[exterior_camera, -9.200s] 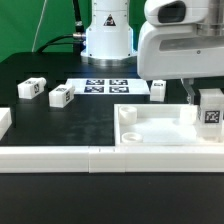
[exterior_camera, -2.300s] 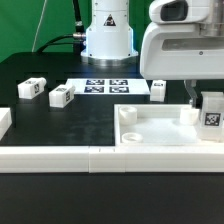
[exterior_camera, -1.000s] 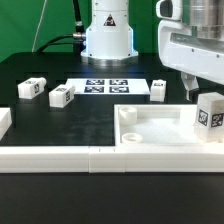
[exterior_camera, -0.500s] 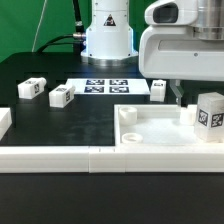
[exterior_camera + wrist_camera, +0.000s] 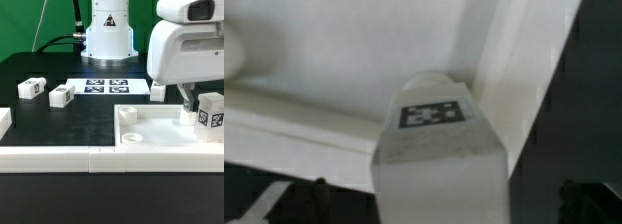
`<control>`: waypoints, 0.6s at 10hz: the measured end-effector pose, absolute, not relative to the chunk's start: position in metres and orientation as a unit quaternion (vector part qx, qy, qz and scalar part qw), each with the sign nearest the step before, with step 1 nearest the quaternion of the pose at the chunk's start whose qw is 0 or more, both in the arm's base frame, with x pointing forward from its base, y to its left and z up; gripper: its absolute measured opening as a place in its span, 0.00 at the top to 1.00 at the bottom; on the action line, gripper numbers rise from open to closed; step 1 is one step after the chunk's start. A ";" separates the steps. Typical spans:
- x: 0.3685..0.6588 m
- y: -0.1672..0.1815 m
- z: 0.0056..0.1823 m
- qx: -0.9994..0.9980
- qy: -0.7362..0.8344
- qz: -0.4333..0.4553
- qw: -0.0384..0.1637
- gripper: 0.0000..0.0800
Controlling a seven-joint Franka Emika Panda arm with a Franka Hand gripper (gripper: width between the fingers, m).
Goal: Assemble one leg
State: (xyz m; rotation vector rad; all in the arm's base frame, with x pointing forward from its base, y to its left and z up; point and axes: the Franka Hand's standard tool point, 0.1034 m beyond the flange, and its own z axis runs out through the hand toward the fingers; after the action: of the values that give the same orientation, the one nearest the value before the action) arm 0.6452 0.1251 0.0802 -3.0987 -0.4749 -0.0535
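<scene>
Upright leg (image 5: 210, 113) sits in the tray-like top's (image 5: 160, 128) corner, about 3 o'clock in the exterior view. My gripper (image 5: 434, 198) straddles it, fingers (image 5: 278, 200) spread with gaps either side, pinching nothing. Judgement: the corner socket holds it, not me

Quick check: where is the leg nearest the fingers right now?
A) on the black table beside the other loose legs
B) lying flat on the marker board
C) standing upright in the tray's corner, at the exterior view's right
C: the leg stands upright in the corner of the tray, well away from the marker board.
</scene>
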 end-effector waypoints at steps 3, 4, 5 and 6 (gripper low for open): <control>0.644 0.124 0.078 -0.986 -0.166 -0.022 0.003 0.23; 0.644 0.124 0.078 -0.986 -0.166 -0.022 0.003 0.45; 0.644 0.124 0.078 -0.986 -0.166 -0.022 0.003 0.45; 0.644 0.124 0.078 -0.987 -0.157 -0.022 0.004 0.64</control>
State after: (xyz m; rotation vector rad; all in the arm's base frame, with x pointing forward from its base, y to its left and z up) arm 0.6438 0.1239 0.0775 -3.0945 -0.4923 -0.0676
